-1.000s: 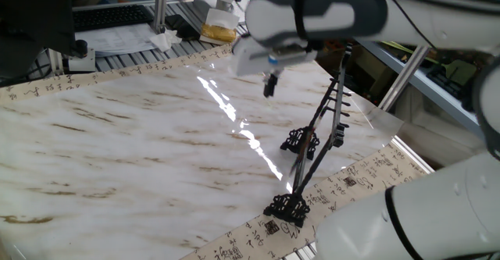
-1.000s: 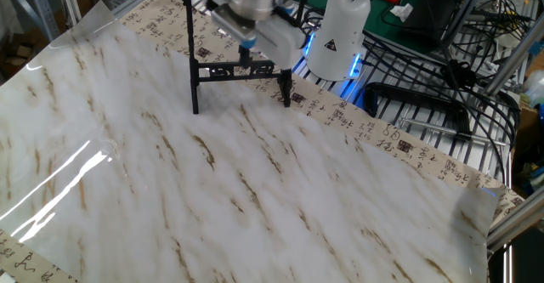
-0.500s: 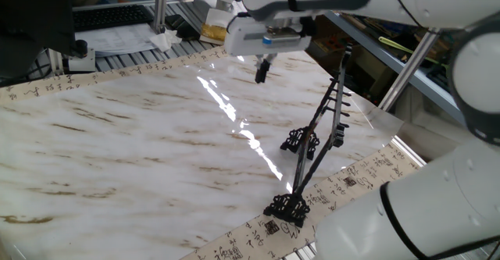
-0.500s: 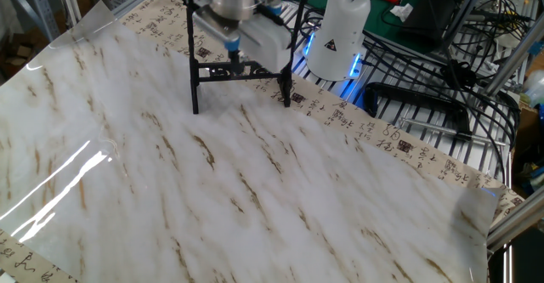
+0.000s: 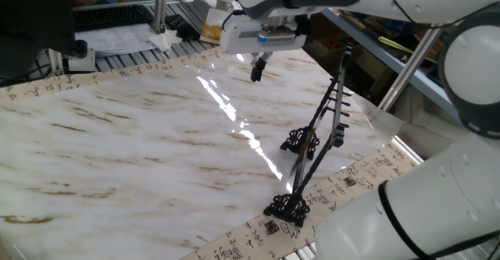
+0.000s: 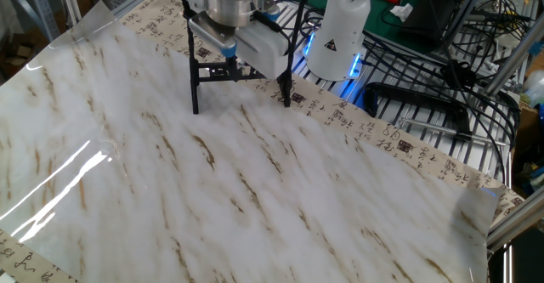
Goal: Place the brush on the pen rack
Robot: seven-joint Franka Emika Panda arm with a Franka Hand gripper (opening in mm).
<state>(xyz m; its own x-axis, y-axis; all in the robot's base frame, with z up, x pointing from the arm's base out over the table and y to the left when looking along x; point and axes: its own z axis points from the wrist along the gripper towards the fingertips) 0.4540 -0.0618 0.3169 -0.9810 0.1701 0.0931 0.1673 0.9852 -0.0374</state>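
Note:
The pen rack [image 5: 337,96] stands at the right of the marble sheet, a black frame on two scrolled feet with thin posts leaning up to the right. It also shows at the far edge in the other fixed view [image 6: 286,77]. A thin brownish stroke among the posts near the far foot looks like the brush [image 5: 312,140]; I cannot make it out for certain. My gripper [image 5: 256,69] hangs above the sheet, left of the rack and apart from it, fingers together and holding nothing. In the other fixed view the gripper [image 6: 231,64] is in front of the rack's lower bar.
The marble-patterned sheet [image 5: 141,143] is bordered by a strip with calligraphy print [image 5: 359,178]. A keyboard [image 5: 109,16] and papers lie beyond the far edge. The arm's white base [image 6: 338,28] and black cables [image 6: 425,104] stand behind the rack.
My gripper has risen and moved left, away from the rack, with nothing in it. The rack has not moved.

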